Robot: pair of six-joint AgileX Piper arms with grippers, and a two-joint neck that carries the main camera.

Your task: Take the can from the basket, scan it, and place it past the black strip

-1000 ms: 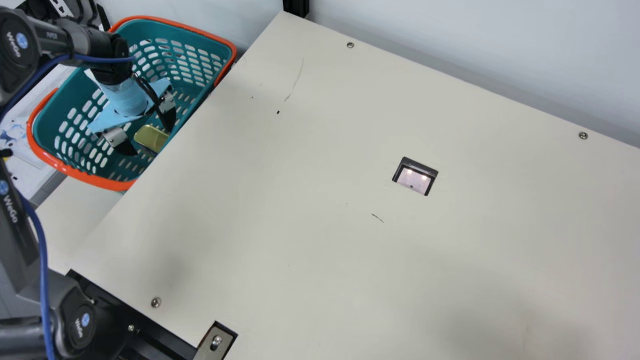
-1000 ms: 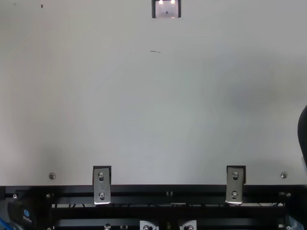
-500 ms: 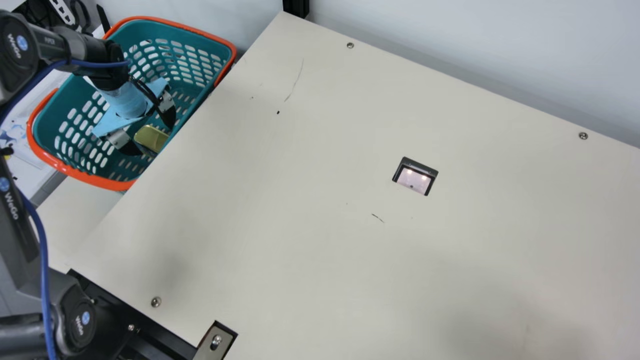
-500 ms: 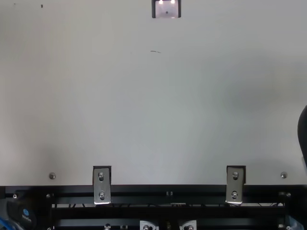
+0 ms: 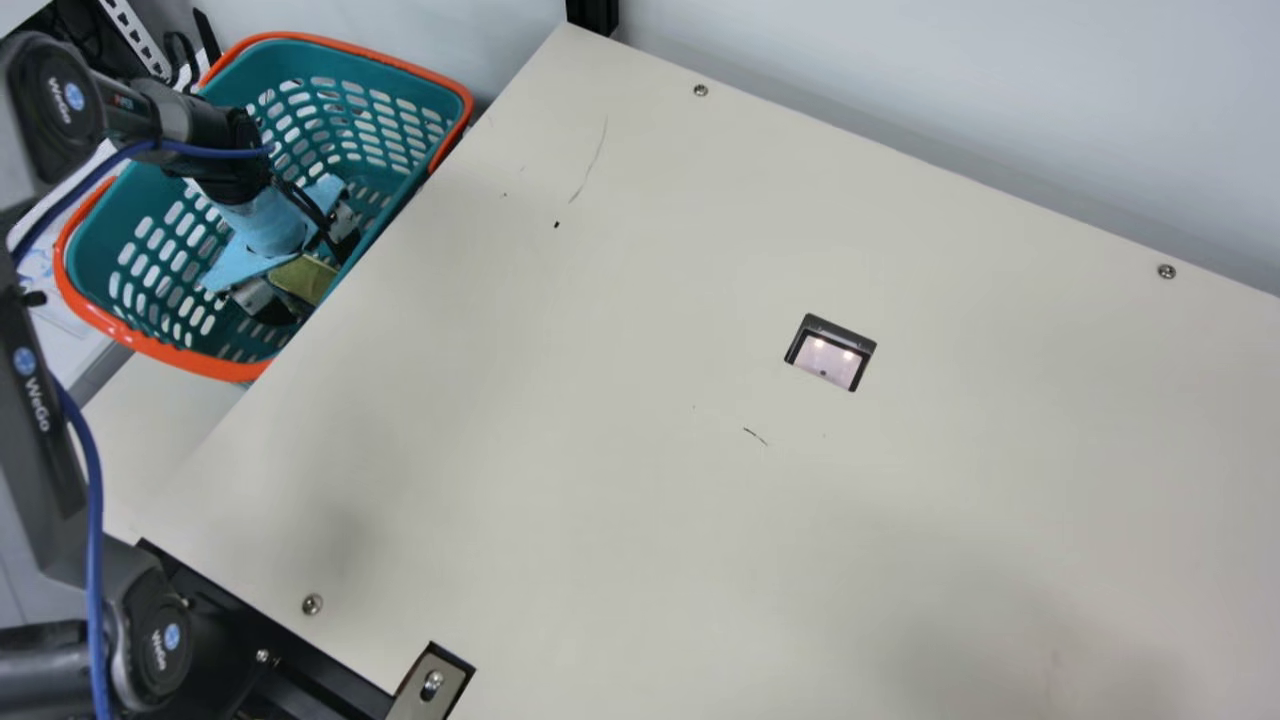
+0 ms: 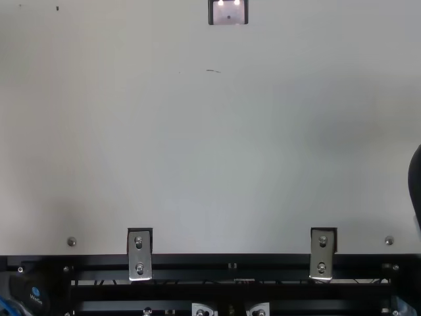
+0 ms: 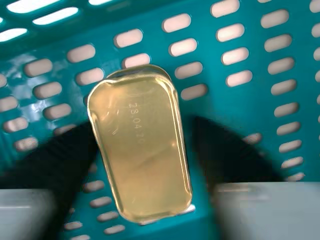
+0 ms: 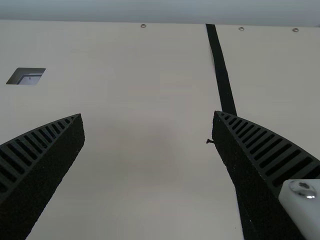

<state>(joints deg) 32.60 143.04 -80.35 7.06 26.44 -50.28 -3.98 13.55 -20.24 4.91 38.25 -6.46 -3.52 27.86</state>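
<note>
The left arm [image 5: 45, 400] is bending, its left tool [image 5: 312, 283] pointing downward, fingers [image 7: 227, 155] standing parted; the right tool [image 8: 148, 114] is holding its ribbed fingers [image 8: 265, 150] wide apart.

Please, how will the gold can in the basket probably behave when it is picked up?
The can looks like shiny metal, so it is probably stiff when squeezed. Its smooth surface may be slightly slippery. Its flat, oblong face suggests it would hardly roll.

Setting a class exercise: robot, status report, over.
Left gripper open, astride can in basket. Right gripper open, above table. Basket walls around can may hamper lifting.
</note>
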